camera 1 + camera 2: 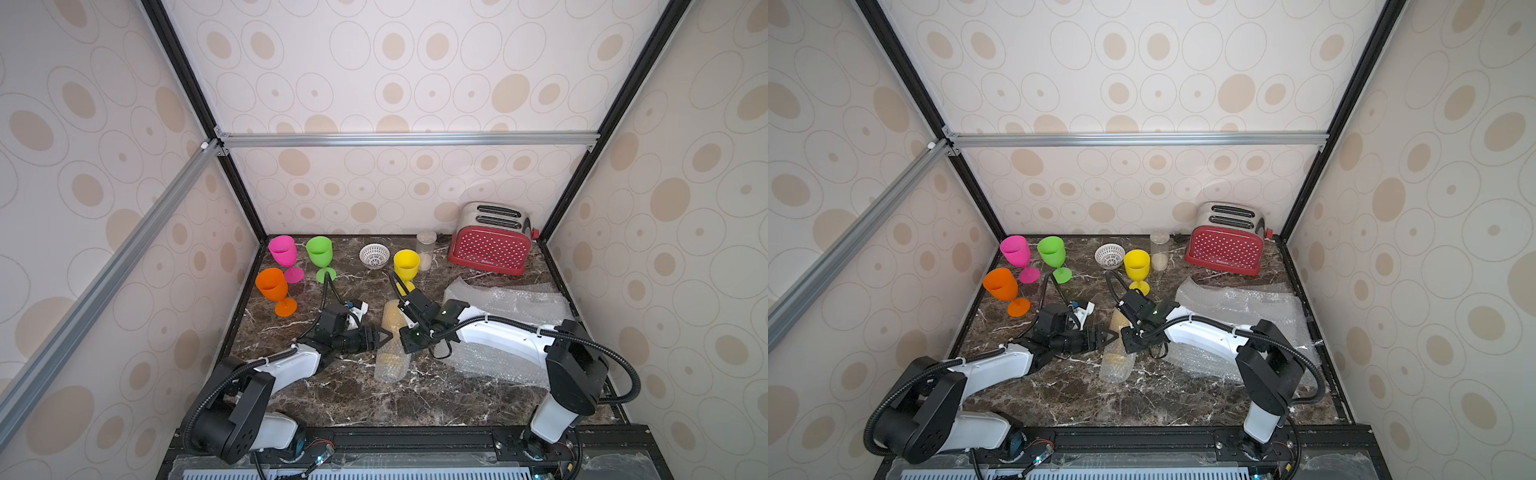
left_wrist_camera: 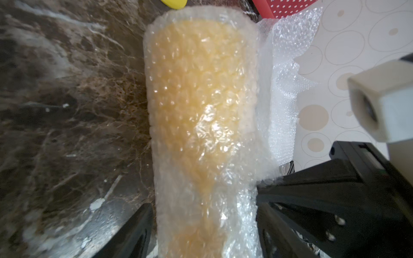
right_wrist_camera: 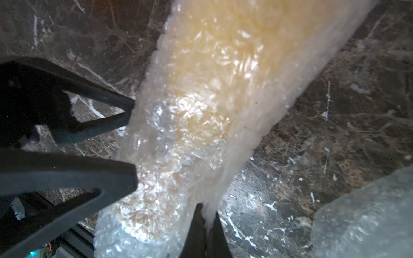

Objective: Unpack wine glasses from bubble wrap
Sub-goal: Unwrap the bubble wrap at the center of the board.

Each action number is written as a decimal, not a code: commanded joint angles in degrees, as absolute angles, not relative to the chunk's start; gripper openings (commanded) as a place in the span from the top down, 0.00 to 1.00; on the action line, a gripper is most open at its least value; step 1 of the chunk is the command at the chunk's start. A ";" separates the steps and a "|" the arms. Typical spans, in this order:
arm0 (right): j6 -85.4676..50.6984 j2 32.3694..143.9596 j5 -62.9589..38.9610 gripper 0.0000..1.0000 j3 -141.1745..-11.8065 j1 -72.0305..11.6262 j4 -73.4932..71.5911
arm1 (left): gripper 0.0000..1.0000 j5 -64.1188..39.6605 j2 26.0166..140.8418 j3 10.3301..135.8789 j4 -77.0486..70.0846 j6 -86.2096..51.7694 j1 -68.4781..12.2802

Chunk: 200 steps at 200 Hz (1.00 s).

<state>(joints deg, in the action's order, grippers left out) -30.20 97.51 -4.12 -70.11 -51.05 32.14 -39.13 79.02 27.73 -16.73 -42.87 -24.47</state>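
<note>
The amber goblet [image 2: 201, 93] is the one left for you. It lies on its side in the middle of the countertop [image 1: 415, 407], bowl toward the far edge and foot toward the near edge, fully rolled in its bubble wrap [image 1: 387, 372]. Through the bubbles it shows only as a pale honey cone narrowing to a stem, and the tube looks several layers thick, crinkled and glossy. The right gripper [image 3: 206, 220] is pinched closed on a thin loose flap along the tube's side, which looks like the start of the peel. The left gripper [image 3: 133, 141] has its jaws spread wide around the stem end, fingertips at the wrap but not squeezing it as far as you can tell. Four glasses are done and stand upright: the pink goblet [image 1: 283, 250], green goblet [image 1: 320, 251] and orange goblet [image 1: 272, 284] by the far left corner, and the yellow goblet [image 1: 406, 264] just beyond the tube. Spent sheets [image 1: 511, 303] lie heaped along the right edge. By my reckoning you are four fifths through. What remains is unrolling this tube and standing the goblet up.
</note>
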 commanded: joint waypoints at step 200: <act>-25.46 101.23 4.28 0.59 -80.70 -51.51 36.65 | 0.96 -21.44 70.83 32.52 -2.56 -46.03 -30.47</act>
<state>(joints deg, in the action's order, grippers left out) -26.52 99.55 2.87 -78.61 -51.07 35.88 -25.76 71.81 30.52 -6.61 -44.14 -29.30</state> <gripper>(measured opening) 0.407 0.051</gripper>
